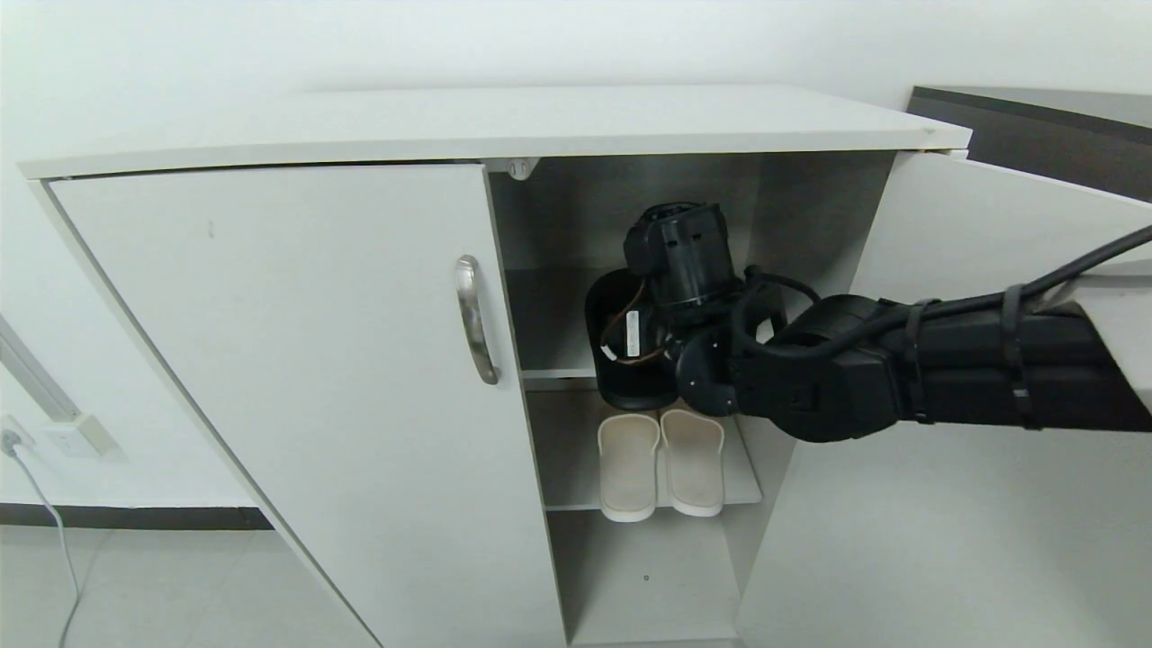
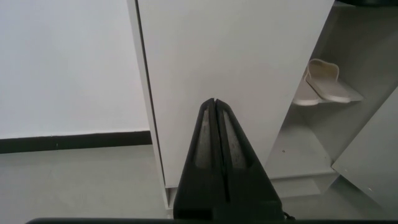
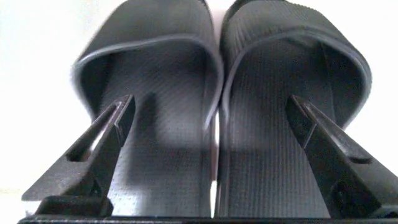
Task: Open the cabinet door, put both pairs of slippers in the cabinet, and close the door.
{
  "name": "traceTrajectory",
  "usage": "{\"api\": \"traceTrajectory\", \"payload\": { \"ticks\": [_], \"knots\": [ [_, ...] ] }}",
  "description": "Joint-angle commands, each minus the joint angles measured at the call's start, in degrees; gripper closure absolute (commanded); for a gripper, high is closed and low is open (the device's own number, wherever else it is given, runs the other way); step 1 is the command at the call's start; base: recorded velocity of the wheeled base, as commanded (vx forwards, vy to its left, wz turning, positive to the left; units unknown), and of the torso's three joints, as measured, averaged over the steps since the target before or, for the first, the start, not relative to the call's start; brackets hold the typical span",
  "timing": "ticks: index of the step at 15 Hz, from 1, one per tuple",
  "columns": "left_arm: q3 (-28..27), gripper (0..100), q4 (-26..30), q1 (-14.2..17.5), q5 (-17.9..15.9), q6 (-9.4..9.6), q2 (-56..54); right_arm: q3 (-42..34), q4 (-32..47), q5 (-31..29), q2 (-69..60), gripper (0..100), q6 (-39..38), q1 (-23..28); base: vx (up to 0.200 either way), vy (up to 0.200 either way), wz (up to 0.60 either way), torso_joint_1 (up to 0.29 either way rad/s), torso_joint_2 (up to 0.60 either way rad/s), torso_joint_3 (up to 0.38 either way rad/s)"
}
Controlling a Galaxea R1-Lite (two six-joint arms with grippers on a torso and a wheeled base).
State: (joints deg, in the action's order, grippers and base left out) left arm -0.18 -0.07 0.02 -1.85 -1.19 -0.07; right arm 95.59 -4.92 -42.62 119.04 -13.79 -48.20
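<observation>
Head view: the cabinet (image 1: 504,126) stands with its left door (image 1: 270,360) closed, handle (image 1: 475,319) at that door's inner edge, and its right door (image 1: 990,225) swung wide open. The right arm (image 1: 900,369) reaches into the open half at the upper shelf (image 1: 549,333). A dark rounded shape at that shelf's front edge looks like the black slippers (image 1: 601,360), largely hidden by the wrist. The cream slippers (image 1: 661,463) lie side by side on the shelf below (image 1: 576,450), heels at its front edge.

Left wrist view: the left gripper (image 2: 214,102) hangs before the closed left door (image 2: 230,56), its fingers pressed together on nothing. The cream slippers (image 2: 323,84) sit on their shelf beyond.

Right wrist view: the right gripper (image 3: 210,102) has its fingers (image 3: 112,134) spread wide, straddling the pair of black slippers (image 3: 155,74).
</observation>
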Motion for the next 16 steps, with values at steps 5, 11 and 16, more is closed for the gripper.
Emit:
{"api": "traceTrajectory", "payload": {
  "ticks": [5, 11, 16],
  "knots": [
    [0.01, 100, -0.01, 0.06, 0.01, -0.04, 0.07, -12.97, -8.17, -0.01, -8.3, 100, 0.52, -4.71, 0.0, 0.0, 0.0, 0.0, 0.0, 0.0],
    [0.01, 100, -0.01, 0.06, 0.01, -0.04, 0.07, -17.54, -12.39, 0.08, -9.35, 100, 0.34, -5.15, 0.0, 0.0, 0.0, 0.0, 0.0, 0.0],
    [0.01, 100, -0.01, 0.06, -0.08, -0.04, 0.07, -19.82, -14.15, 0.08, -9.35, 100, 0.52, -5.41, 0.0, 0.0, 0.0, 0.0, 0.0, 0.0]
  ]
}}
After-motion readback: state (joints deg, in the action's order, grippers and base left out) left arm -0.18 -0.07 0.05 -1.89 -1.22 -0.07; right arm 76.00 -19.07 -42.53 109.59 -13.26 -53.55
